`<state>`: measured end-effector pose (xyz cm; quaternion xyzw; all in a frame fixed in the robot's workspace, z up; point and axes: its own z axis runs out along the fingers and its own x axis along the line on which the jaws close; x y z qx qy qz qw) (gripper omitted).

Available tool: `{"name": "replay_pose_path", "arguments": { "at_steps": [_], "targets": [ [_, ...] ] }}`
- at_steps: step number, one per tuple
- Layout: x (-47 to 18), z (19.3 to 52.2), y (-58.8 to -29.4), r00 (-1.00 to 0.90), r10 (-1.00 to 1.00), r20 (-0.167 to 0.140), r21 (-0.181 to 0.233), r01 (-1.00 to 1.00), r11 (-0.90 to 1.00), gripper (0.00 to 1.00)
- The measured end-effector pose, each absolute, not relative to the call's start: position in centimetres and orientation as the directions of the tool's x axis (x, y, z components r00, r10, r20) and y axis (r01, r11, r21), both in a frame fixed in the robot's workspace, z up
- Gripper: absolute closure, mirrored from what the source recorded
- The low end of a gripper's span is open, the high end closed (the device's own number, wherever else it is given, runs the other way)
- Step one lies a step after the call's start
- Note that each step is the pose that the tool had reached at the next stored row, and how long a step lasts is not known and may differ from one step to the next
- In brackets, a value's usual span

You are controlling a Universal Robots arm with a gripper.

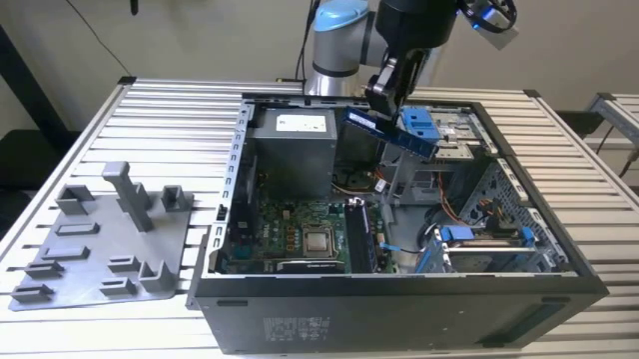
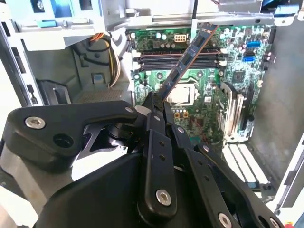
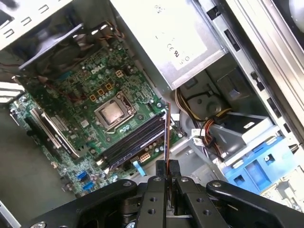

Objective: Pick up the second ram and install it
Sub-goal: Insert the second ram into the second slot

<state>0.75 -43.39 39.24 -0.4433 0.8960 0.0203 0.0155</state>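
Note:
My gripper [image 1: 378, 105] hangs over the open computer case [image 1: 399, 314], shut near the middle of the second ram [image 1: 391, 132], a long dark stick that juts out at a slant above the case interior. In the second wrist view the ram [image 2: 186, 56] reaches out from the gripper [image 2: 157, 100] over the green motherboard [image 2: 199, 95], crossing the black memory slots [image 2: 156, 60]. In the first wrist view the ram [image 3: 167, 130] is seen edge-on, rising from the gripper [image 3: 167, 165] beside the memory slots [image 3: 135, 140]. One slot looks filled with a dark stick.
A grey holder plate [image 1: 100, 277] with blocks and a tall post [image 1: 130, 194] lies at the exterior view's left on the slatted table [image 1: 170, 112]. Inside the case are a grey power supply [image 1: 295, 149], the processor [image 1: 317, 241], cables and blue drive brackets [image 1: 427, 123].

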Motion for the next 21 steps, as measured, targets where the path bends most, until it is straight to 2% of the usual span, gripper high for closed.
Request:
{"name": "replay_pose_path", "arguments": {
  "at_steps": [21],
  "targets": [
    [0.75,39.19,-43.41,-0.808,-0.588,-0.045,0.023,-0.589,0.808,0.86]
  ]
}}
